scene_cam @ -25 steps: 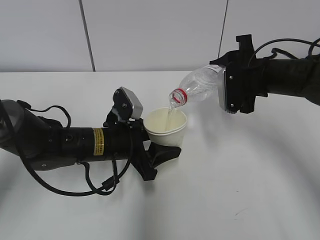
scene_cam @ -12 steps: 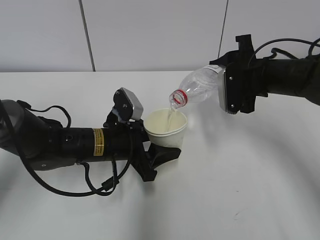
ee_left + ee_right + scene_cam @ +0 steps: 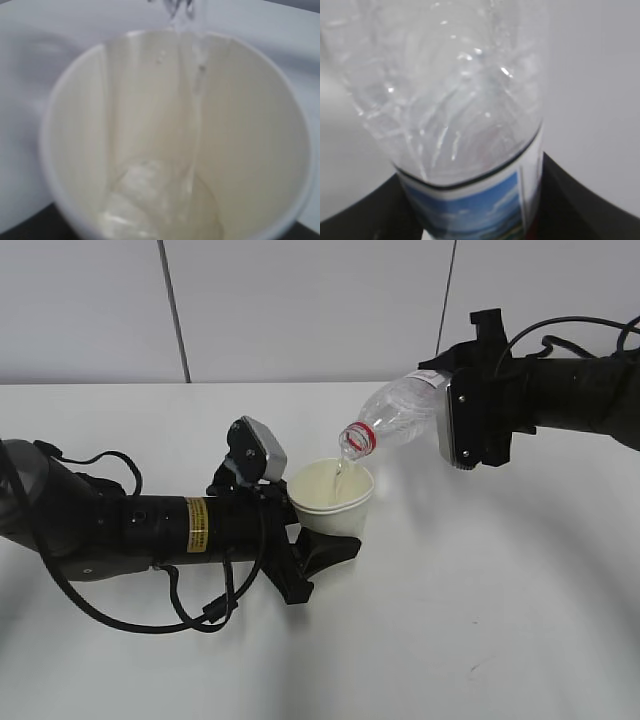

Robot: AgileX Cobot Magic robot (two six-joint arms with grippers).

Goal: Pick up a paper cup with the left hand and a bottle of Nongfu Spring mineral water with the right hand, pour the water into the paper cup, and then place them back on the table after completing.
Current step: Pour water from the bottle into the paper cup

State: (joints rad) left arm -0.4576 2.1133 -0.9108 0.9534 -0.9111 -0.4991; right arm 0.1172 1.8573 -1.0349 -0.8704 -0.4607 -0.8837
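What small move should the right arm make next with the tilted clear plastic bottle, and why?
Probably hold the tilt: the clear plastic bottle is streaming water into the white paper cup, which looks only shallowly filled, and the stream lands inside its rim.

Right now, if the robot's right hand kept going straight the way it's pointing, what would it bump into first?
The right hand points left and slightly downward, holding the tilted bottle. Going straight on, the bottle's mouth would probably meet the paper cup held by the left hand first, though depth is hard to judge.

Three camera views of one tabletop pour.
Exterior looks down across the table; wrist cameras sit close on paper cup and bottle, both visible outside.
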